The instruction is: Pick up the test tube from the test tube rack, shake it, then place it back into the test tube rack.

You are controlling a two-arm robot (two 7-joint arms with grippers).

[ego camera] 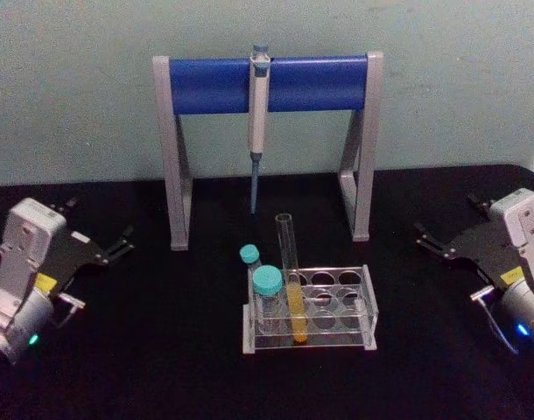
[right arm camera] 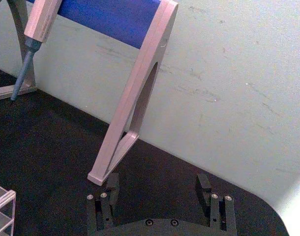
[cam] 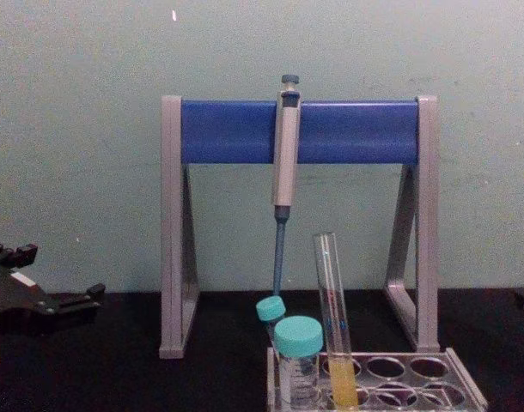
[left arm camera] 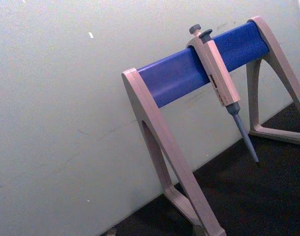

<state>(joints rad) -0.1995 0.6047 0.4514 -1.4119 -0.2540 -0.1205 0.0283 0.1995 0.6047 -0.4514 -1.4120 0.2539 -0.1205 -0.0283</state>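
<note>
1. While looking down over the black table (ego camera: 162, 376), find the test tube rack (ego camera: 369, 319) midway between the left and right edges, just before the pipette stand (ego camera: 214, 85)
2. Seated in a front-row hole of it, the test tube (ego camera: 290, 262), tilted slightly, yellow-orange liquid in the lower part, mouth uncapped
3. Just beside the tube toward the left edge, two teal-capped vials (ego camera: 268, 282) in the rack's left end
4. Near the left edge, the left gripper (ego camera: 99, 223), fingers spread, grasping nothing
5. Near the right edge, the right gripper (ego camera: 451, 220), fingers likewise parted and empty, well apart from the rack
6. Hung on the stand's blue bar, the pipette (ego camera: 258, 105)
</note>
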